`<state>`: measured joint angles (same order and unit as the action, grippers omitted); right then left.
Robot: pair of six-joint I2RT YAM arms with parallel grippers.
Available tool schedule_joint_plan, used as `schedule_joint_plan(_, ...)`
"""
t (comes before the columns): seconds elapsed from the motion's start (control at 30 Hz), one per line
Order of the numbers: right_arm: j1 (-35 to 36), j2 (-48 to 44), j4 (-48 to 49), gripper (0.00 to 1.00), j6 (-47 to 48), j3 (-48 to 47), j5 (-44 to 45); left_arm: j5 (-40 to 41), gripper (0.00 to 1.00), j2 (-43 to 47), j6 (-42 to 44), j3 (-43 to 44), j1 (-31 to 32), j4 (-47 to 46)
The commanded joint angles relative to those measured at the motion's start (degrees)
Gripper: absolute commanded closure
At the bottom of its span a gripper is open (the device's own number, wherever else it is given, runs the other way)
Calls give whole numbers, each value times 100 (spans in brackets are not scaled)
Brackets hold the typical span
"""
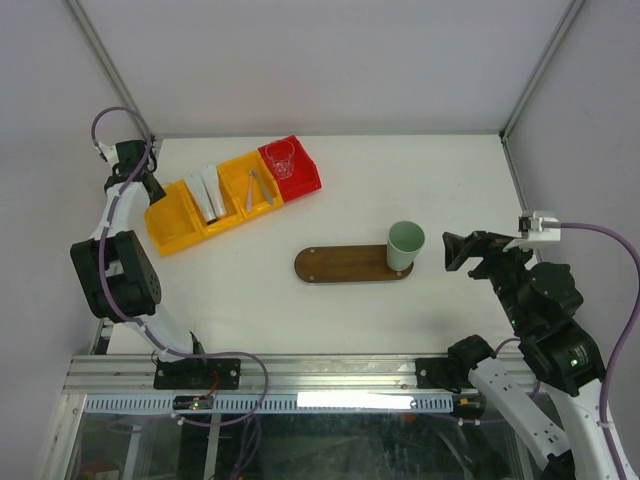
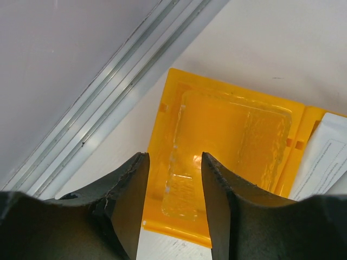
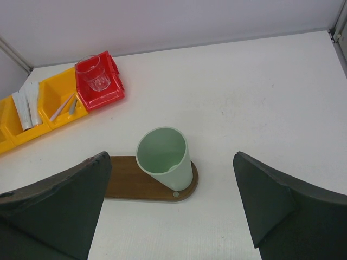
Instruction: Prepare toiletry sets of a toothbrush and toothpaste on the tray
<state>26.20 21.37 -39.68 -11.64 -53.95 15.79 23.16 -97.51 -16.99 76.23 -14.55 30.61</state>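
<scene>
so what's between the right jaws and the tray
Bare white table, then the mint-green cup standing on the right end of the tray. The right wrist view shows it clearly.

This looks like a robot lab, not a home. A plain white table (image 1: 420,200) sits inside bare white walls (image 1: 320,60) held by silver metal bars (image 1: 108,68), like a little test booth. The left arm (image 1: 115,275) and the right arm (image 1: 545,295) of a robot are bolted to a metal rail (image 1: 330,372) at the table's edge, with purple cables (image 1: 596,228) running to them.
</scene>
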Motion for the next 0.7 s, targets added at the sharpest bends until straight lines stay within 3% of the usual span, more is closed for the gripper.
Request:
schedule_joint_plan(0.0, 61, -24, 261, 0, 85, 8, 147, -202, 55, -74, 173, 42, -5, -336)
schedule_joint_plan(0.37, 97, -16, 257, 0, 85, 43, 234, -283, 66, -484, 147, 104, -40, -336)
schedule_joint_plan(0.67, 107, 34, 277, 0, 87, 25, 257, -408, 89, -277, 136, 63, -40, -291)
